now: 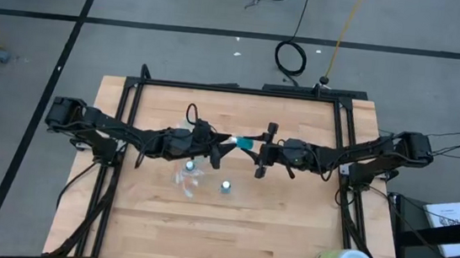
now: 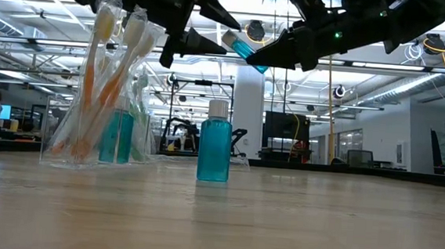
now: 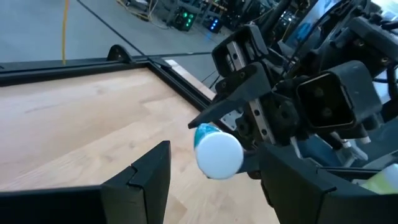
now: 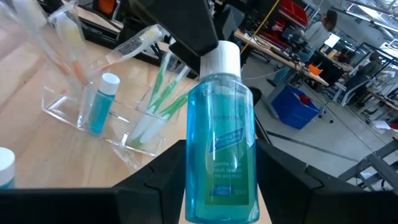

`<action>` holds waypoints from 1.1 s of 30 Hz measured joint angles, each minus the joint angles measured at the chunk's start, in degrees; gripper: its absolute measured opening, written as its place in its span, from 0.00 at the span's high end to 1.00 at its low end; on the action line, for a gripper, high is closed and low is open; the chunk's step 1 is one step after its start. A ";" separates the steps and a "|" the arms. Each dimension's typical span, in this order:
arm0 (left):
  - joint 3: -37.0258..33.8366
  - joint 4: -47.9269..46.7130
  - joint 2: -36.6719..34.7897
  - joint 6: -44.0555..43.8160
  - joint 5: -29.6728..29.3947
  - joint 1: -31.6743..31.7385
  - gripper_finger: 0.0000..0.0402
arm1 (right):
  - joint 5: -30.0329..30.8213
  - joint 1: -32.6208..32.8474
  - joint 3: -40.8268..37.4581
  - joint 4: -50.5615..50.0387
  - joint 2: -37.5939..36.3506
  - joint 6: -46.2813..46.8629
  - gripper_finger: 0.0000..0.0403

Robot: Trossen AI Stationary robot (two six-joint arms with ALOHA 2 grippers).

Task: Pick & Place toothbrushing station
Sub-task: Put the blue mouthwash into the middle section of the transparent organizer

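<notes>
Grippers meet in the air above the table (image 1: 288,228), just past the clear plastic cup (image 2: 99,143) that stands there with toothbrushes (image 2: 93,60) and one blue tube (image 2: 115,137) inside. The right gripper (image 1: 260,153) is clamped on a second blue tube (image 4: 221,155), white cap toward the left gripper (image 1: 220,147), whose jaws stand apart around that cap, not closed. A third tube (image 2: 215,142) stands upright beside the cup.

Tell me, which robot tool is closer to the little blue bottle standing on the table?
Right. The standing blue bottle sits below both; the right tool, gripping another bottle, looks slightly closer than the left tool.
</notes>
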 joint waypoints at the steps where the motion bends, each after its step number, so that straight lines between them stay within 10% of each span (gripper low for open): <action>1: 0.00 0.17 0.00 0.00 0.01 0.08 0.46 | 0.01 0.00 0.02 0.04 0.00 -0.02 0.59; 14: -0.01 -0.02 0.00 0.33 0.15 0.18 0.48 | -0.03 0.00 0.02 -0.23 0.00 -0.04 0.59; 33: -0.07 -0.20 0.00 1.10 5.63 1.10 0.99 | 0.06 0.00 0.04 -2.68 -0.04 0.05 0.59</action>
